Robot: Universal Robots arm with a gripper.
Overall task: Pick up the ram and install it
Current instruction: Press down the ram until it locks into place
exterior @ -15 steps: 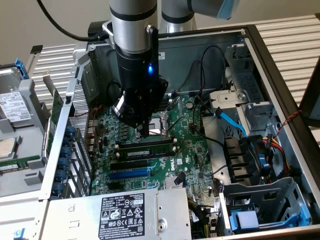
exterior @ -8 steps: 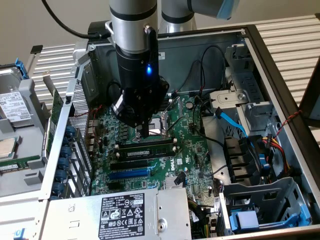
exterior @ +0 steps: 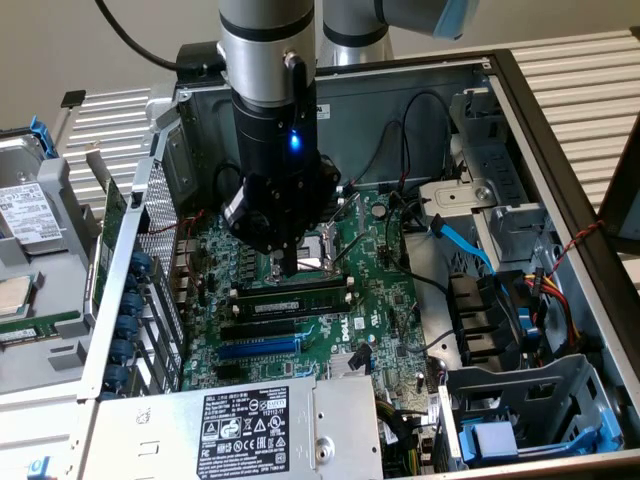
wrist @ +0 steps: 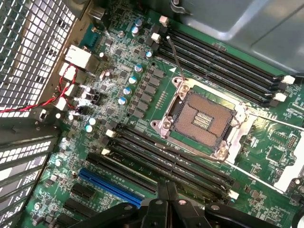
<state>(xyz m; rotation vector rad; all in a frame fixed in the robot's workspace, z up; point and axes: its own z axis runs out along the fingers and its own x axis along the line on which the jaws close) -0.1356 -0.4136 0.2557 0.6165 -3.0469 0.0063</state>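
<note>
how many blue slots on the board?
1. The blue slot lies beside the black slots, on the power supply's side. The arm and claw cover part of the board, so another could be hidden.

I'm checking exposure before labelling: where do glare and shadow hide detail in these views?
Exterior view: the black gripper darkens the green motherboard beneath it, and its blue light glows. Wrist view: the perforated metal grille is washed out white; the silver processor socket frame glints.
</note>
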